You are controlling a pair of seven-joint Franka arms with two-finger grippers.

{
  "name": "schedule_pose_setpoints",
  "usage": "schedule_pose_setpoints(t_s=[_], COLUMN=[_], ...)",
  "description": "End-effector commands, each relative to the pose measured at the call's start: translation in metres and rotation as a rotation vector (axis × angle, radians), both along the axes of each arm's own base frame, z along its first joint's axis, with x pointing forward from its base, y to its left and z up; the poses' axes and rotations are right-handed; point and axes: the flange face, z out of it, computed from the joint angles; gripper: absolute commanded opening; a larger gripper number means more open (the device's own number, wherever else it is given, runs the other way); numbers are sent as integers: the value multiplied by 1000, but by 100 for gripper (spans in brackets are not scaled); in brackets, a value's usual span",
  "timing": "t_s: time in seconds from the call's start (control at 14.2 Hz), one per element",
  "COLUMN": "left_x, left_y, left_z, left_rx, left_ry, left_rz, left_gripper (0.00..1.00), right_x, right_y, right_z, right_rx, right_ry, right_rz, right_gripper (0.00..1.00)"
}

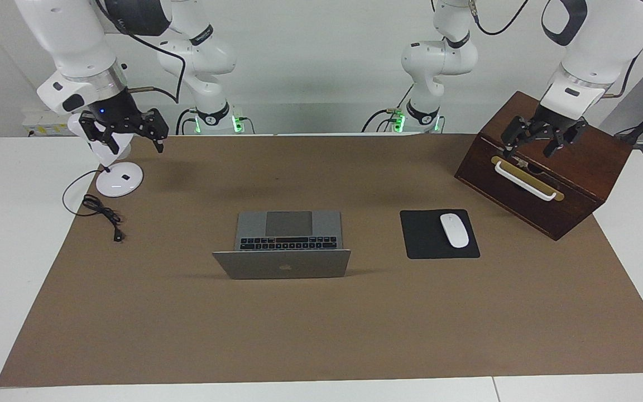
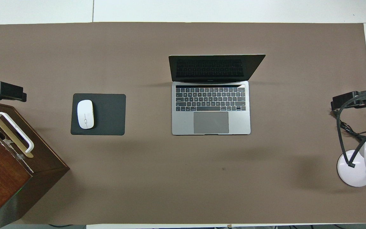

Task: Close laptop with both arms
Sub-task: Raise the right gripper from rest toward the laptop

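One laptop point(image 1: 285, 245), one black mouse pad point(image 1: 438, 234), one white mouse point(image 1: 454, 230), one wooden box point(image 1: 545, 167) with a white handle point(image 1: 524, 180), one white desk lamp point(image 1: 119, 180) with its black cord point(image 1: 101, 211), and two arms are showing.

The laptop is sitting open at the middle of the brown mat point(image 1: 321, 324). Its lid is standing nearly upright, the dark screen point(image 2: 214, 68) facing the robots and the logo side facing away from them. Its long axis is running between the two arms' ends of the table, and in the overhead view the hinge is lying at twelve o'clock of the keyboard point(image 2: 210, 98), the trackpad point(image 2: 211, 122) at six.

In that same view the mouse pad is lying at nine o'clock of the laptop, well apart from it, with the mouse resting on it; the box is sitting at about eight o'clock, the lamp at about four.

The left gripper point(image 1: 539, 144) is hanging over the box with its fingers spread (pinching nothing). The right gripper point(image 1: 132, 137) is hanging near the lamp, fingers also spread and empty. Both are well apart from the laptop.

The brown mat is covering most of a white table point(image 1: 14, 223), and a pale wall is rising at the robots' end.
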Motion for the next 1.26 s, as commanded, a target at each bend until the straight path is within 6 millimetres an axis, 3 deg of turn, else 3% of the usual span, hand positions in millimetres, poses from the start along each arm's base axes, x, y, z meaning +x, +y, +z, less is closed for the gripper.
schedule_pose_setpoints(t_s=[0.0, 0.35, 0.49, 0.63, 1.05, 1.19], left_x=[-5, -6, -6, -6, -6, -6], left_y=[3, 3, 3, 3, 4, 4], left_z=[3, 4, 3, 3, 3, 0], left_rx=[4, 4, 4, 4, 4, 4], left_ry=[-6, -8, -6, -8, -8, -5], left_rz=[11, 11, 11, 11, 14, 16], left_gripper=[100, 100, 100, 100, 100, 91], right_x=[-3, -4, -2, 6, 60, 79], right_y=[-1, -2, -18, -20, -21, -23], right_z=[2, 1, 1, 7, 8, 4], right_rx=[21, 36, 84, 98, 85, 85], right_ry=[-5, 0, -12, -78, -163, -214], right_rz=[-26, -36, -93, -102, -89, -90], right_gripper=[100, 100, 100, 100, 100, 99])
